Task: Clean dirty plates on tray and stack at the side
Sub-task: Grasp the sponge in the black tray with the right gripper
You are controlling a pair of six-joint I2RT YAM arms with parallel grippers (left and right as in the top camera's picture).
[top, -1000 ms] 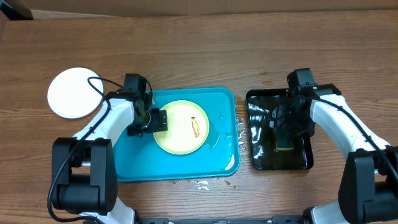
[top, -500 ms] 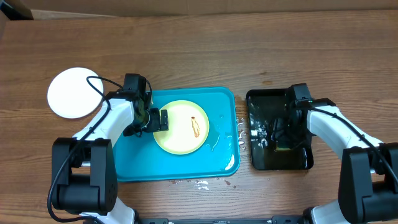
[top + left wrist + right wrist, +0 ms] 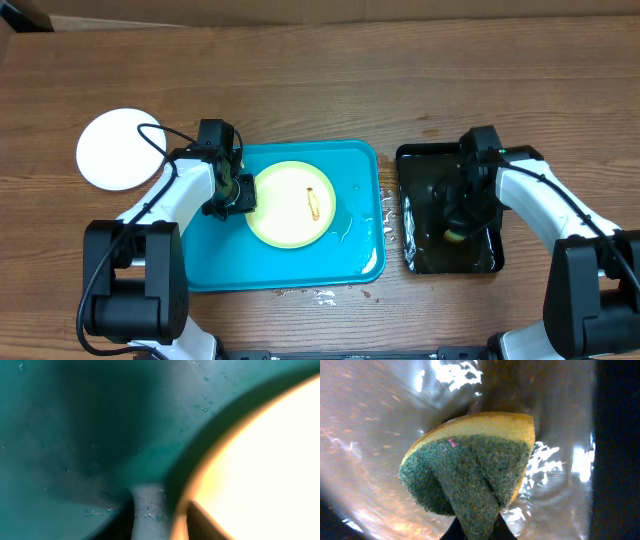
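Observation:
A pale yellow-green plate (image 3: 292, 203) with a brown smear (image 3: 315, 203) lies in the turquoise tray (image 3: 300, 262). My left gripper (image 3: 243, 195) sits low at the plate's left edge. In the left wrist view its two dark fingers (image 3: 200, 525) straddle the bright plate rim (image 3: 181, 505), so the left gripper (image 3: 160, 522) is still closing on that rim. A clean white plate (image 3: 118, 150) rests on the table left of the tray. Over at the right, my right gripper (image 3: 456, 222) is shut on a yellow-and-green sponge (image 3: 470, 467), pinching its green side.
The glossy black tray (image 3: 420, 255) holds shallow water under the right gripper (image 3: 477, 530). Water drops lie on the table between the two trays (image 3: 387, 218) and in front of the turquoise tray (image 3: 318, 294). A cardboard edge runs along the far side.
The left jaws have narrowed around the plate's left rim. The right jaws have shut on the sponge in the black tray, and that arm has shifted slightly.

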